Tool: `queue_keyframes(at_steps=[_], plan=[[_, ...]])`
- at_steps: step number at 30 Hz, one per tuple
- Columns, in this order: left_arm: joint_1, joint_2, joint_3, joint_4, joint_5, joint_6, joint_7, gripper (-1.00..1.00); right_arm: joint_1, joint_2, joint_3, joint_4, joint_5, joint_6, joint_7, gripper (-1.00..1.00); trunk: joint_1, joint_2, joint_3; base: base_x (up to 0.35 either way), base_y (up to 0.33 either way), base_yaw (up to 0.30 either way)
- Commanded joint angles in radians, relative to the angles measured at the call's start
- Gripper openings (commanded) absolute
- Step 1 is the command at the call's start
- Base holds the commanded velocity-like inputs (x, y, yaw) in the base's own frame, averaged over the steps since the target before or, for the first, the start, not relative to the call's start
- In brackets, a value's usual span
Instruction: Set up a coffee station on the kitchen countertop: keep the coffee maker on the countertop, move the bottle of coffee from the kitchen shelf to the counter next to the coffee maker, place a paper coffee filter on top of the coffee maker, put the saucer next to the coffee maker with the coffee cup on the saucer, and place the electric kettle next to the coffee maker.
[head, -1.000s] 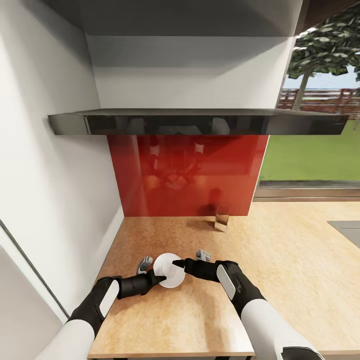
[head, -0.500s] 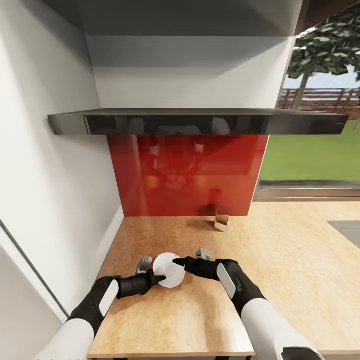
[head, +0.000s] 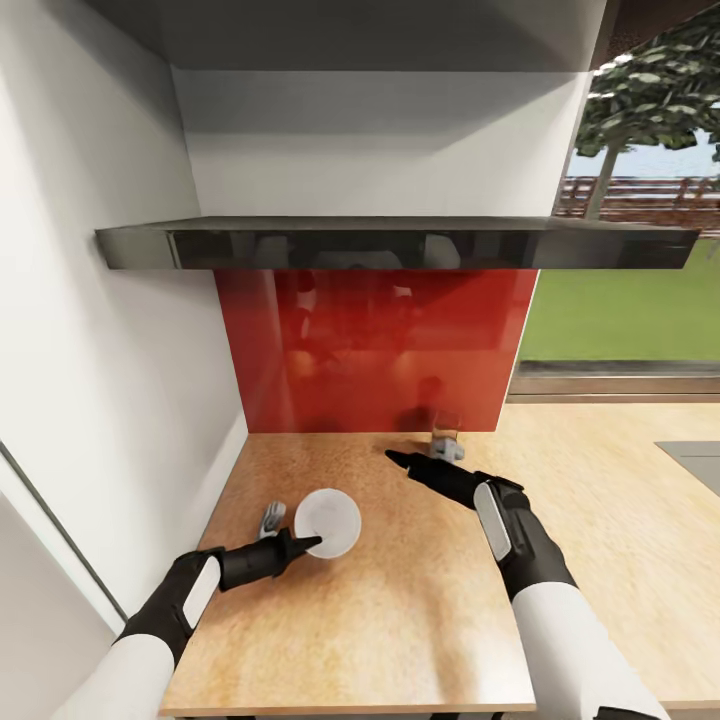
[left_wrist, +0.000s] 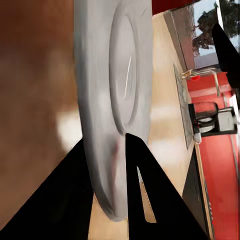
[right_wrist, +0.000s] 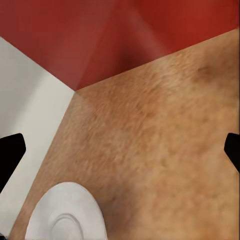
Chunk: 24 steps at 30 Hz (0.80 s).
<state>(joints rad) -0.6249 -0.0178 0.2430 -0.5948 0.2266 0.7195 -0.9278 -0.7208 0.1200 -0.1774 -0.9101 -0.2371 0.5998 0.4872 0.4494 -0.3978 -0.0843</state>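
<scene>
The saucer (head: 330, 518), a small plain white plate, is at the near left of the beige countertop (head: 420, 620). My left gripper (head: 300, 540) is shut on its rim. In the left wrist view the two black fingers (left_wrist: 145, 185) clamp the saucer (left_wrist: 115, 95) by its edge. I cannot tell whether the plate touches the wood. My right gripper (head: 420, 455) hovers open near the red backsplash, apart from the saucer (right_wrist: 65, 212). Far along the counter stands a black machine, seemingly the coffee maker (left_wrist: 215, 120). The dark kitchen shelf (head: 400, 245) hangs above, and its top is hidden.
A small shiny upright object (head: 445, 432) stands by the red backsplash (head: 370, 360), just behind my right gripper. A white wall closes the left side. A window with a lawn lies to the right, and a grey inset (head: 695, 460) sits at the counter's right edge.
My right gripper has drawn away from the saucer, up and right toward the backsplash. The left gripper has kept the saucer and shifted it slightly left.
</scene>
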Motion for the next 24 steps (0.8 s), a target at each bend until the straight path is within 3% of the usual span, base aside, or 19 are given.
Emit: queue_keyframes(at_steps=[1, 7, 11, 13, 16, 24], plan=[[-0.001, -0.001, 0.004, -0.001, -0.002, 0.003, -0.010, -1.00, -0.001, 0.001, -0.005, -0.003, -0.004, 0.008, 0.002, 1.00, 0.001, -0.002, -0.002, 0.000, 0.000, 0.000], [0.001, -0.003, -0.002, -0.023, -0.002, -0.001, -0.035, -1.00, -0.001, 0.000, -0.007, -0.014, 0.000, 0.008, 0.000, 1.00, 0.001, -0.002, -0.002, -0.027, -0.029, 0.000], [0.003, -0.002, -0.001, -0.029, -0.002, -0.001, -0.049, -1.00, -0.001, -0.001, -0.008, -0.076, 0.000, 0.009, -0.001, 1.00, 0.001, -0.002, -0.002, -0.184, -0.158, 0.000], [0.002, -0.002, -0.001, -0.034, -0.002, -0.002, -0.059, -1.00, -0.001, -0.008, -0.009, -0.095, 0.000, 0.010, -0.001, 1.00, 0.001, -0.002, -0.002, -0.219, -0.183, 0.000], [0.004, -0.003, -0.003, -0.062, -0.006, -0.009, -0.074, -1.00, -0.001, -0.043, -0.009, -0.116, -0.003, 0.009, -0.001, 1.00, 0.001, -0.002, -0.002, -0.235, -0.188, 0.000], [0.007, -0.005, -0.005, -0.072, -0.004, -0.021, -0.086, -1.00, 0.000, -0.051, -0.008, -0.121, -0.004, 0.009, -0.001, 1.00, 0.001, -0.002, -0.002, -0.255, -0.190, 0.000]])
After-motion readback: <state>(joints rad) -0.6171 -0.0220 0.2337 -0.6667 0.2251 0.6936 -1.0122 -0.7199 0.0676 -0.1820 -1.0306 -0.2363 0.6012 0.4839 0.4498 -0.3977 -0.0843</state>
